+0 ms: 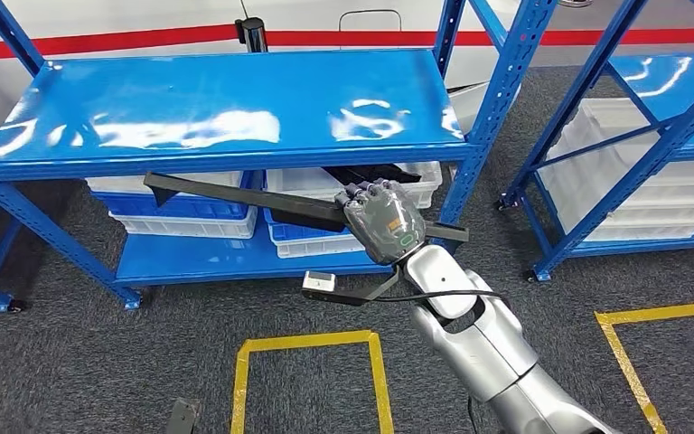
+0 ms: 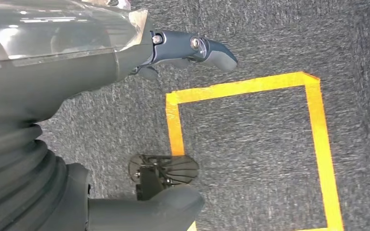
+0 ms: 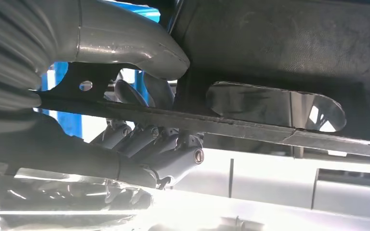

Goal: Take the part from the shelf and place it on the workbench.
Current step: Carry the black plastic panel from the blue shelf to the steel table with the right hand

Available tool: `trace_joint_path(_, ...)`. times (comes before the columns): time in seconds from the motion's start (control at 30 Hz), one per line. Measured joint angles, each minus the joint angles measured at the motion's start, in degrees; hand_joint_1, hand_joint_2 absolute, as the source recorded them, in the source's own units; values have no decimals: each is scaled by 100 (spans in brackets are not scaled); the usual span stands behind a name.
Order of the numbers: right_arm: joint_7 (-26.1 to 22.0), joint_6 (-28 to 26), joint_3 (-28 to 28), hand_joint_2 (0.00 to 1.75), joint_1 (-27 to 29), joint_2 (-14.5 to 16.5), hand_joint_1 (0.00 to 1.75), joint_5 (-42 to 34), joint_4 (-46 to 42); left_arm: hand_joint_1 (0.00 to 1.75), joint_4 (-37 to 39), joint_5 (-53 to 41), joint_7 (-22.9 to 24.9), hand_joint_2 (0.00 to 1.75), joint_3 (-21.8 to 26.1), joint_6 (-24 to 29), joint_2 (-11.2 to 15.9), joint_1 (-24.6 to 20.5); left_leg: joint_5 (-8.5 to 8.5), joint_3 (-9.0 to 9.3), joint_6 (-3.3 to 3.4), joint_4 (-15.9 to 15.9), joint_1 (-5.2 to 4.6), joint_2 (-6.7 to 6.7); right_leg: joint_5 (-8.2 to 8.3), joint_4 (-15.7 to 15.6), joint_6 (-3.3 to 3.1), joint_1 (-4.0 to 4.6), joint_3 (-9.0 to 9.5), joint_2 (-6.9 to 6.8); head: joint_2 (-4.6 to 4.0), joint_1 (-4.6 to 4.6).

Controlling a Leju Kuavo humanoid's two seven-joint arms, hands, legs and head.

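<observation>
The right hand [image 1: 381, 220] is clenched around a long, flat black part [image 1: 244, 198], a thin bar-shaped plate with cut-outs. In the right wrist view the thick grey thumb [image 3: 139, 48] lies over one face of the plate and the darker fingers [image 3: 147, 142] curl under the other, so the bar [image 3: 250, 127] is pinched between them with no slack that I can see. The grasp sits toward the bar's right end, and the long end runs out to the left, in front of the lower bay of the blue metal shelf [image 1: 217, 108].

The step in hand looks like the carry away from the shelf. To do it well, keep the wrist level and draw the bar toward the near side (the long free end is the part most likely to catch) before turning, minding the blue upright [image 1: 483, 127] just right of the hand and the white plastic bins [image 1: 325, 237] on the lower shelf behind the bar. An off-centre grasp lets the bar sag, so move slowly.

The left hand [image 2: 67, 120] hangs over grey carpet [image 2: 270, 29] beside a yellow tape square [image 2: 250, 144]; it holds nothing, its fingers [image 2: 207, 50] loose and apart. No workbench is visible yet.
</observation>
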Motion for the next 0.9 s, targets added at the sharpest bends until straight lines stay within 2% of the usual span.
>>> trace_joint_path(0.03,12,31,-20,175,6,1,154,26,-55,0,-2,-9,7,175,-2,-9,7,-12,62,-30,-30,-3,-5,2,-55,-262,-40,18,144,2,0,-6)
trace_joint_path(0.07,19,64,-36,175,19,1,154,52,-100,0,-2,-15,9,175,-4,-16,14,-20,123,-48,-61,-13,-4,4,-63,-367,-72,31,160,4,0,-17)
trace_joint_path(0.1,27,101,-51,175,41,-1,154,77,-130,0,-2,-21,9,175,-6,-18,28,-23,155,-64,-91,-19,10,-2,-13,-354,-110,-5,109,0,0,-23)
trace_joint_path(0.13,35,135,-63,175,65,-2,154,101,-157,0,-2,-26,9,175,-8,-19,45,-24,95,-98,-124,21,25,-14,42,-358,-163,-33,73,-9,0,-23)
trace_joint_path(0.17,43,157,-75,175,92,-2,154,116,-180,0,-2,-30,10,175,-11,-22,60,-23,-87,-159,-161,156,42,-28,113,-361,-225,-60,32,-21,0,-34)
trace_joint_path(0.2,49,172,-86,175,116,-2,154,125,-202,0,-2,-33,11,175,-17,-25,75,-26,-360,-249,-198,400,61,-42,193,-365,-276,-86,-26,-33,0,-42)
trace_joint_path(0.23,52,179,-94,175,136,-2,154,129,-225,0,-2,-38,13,175,-26,-28,84,-31,-685,-356,-237,761,75,-48,273,-361,-307,-74,-102,-38,0,-51)
trace_joint_path(0.27,53,180,-103,175,157,-4,154,129,-243,0,-2,-43,15,175,-36,-31,90,-39,-950,-453,-276,1168,91,-48,352,-356,-319,-71,-197,-41,0,-59)
trace_joint_path(0.3,54,181,-113,175,180,-8,154,129,-254,0,-2,-48,16,175,-47,-32,96,-47,-1079,-506,-311,1512,108,-47,426,-348,-310,-71,-294,-41,0,-61)
trace_joint_path(0.33,54,185,-121,175,205,-15,154,130,-263,0,-2,-52,16,175,-59,-33,102,-54,-1076,-485,-343,1722,131,-46,495,-334,-294,-75,-395,-42,0,-61)
trace_joint_path(0.37,54,188,-127,175,230,-25,154,133,-270,0,-2,-53,15,175,-69,-34,108,-62,-961,-366,-367,1731,157,-45,555,-308,-271,-82,-495,-42,0,-62)
trace_joint_path(0.4,54,193,-132,175,250,-34,154,135,-282,0,-3,-52,12,175,-77,-37,114,-74,-810,-129,-390,1522,186,-43,605,-265,-241,-94,-600,-42,0,-63)
trace_joint_path(0.43,53,199,-135,175,263,-40,154,138,-301,0,-6,-51,6,175,-83,-48,119,-91,-748,172,-409,1158,212,-45,646,-209,-206,-104,-698,-41,0,-66)
trace_joint_path(0.47,51,204,-145,175,267,-44,154,140,-323,0,-10,-56,1,175,-86,-64,120,-114,-772,474,-407,743,214,-51,680,-148,-164,-104,-784,-39,0,-66)
trace_joint_path(0.5,47,210,-154,175,264,-42,154,142,-342,0,-14,-66,1,175,-88,-79,119,-135,-835,693,-384,422,207,-61,717,-107,-118,-99,-843,-40,0,-60)
trace_joint_path(0.53,41,218,-163,175,256,-35,154,142,-358,0,-16,-82,4,175,-91,-89,117,-154,-917,797,-348,236,185,-72,755,-85,-74,-89,-873,-42,0,-55)
trace_joint_path(0.57,34,228,-171,175,248,-28,154,140,-365,0,-16,-97,15,175,-93,-91,117,-164,-921,813,-287,174,153,-79,807,-92,-27,-82,-888,-43,0,-46)
trace_joint_path(0.63,27,255,-177,175,238,-25,154,133,-368,0,-14,-110,37,175,-95,-86,114,-173,-794,724,-151,151,134,-59,848,-94,43,-68,-946,-35,0,-43)
trace_joint_path(0.67,24,269,-182,175,238,-31,154,129,-369,0,-14,-109,43,175,-95,-87,116,-177,-706,656,-76,129,131,-42,744,-5,36,-65,-1022,-29,0,-34)
trace_joint_path(0.73,20,282,-191,175,240,-48,154,123,-369,0,-13,-109,43,175,-93,-96,120,-186,-552,509,14,107,131,-18,333,374,-40,-77,-1206,-20,0,-13)
trace_joint_path(0.77,14,283,-194,175,241,-54,154,120,-369,0,-13,-108,41,175,-93,-101,122,-186,-490,429,35,108,127,-16,95,668,-76,-77,-1292,-19,0,0)
trace_joint_path(0.83,-1,282,-198,175,245,-66,154,108,-369,0,-13,-108,29,175,-93,-120,122,-186,-361,263,38,115,114,-12,-213,1305,-62,-79,-1402,-18,0,8)
trace_joint_path(0.87,-16,281,-200,175,249,-73,154,99,-369,0,-13,-108,21,175,-93,-128,120,-186,-281,160,34,119,108,-7,-262,1566,-18,-78,-1396,-18,0,7)
trace_joint_path(0.9,-32,281,-203,175,253,-81,154,90,-369,0,-13,-108,14,175,-93,-134,117,-187,-202,58,24,123,104,-4,-203,1653,42,-78,-1304,-18,0,7)
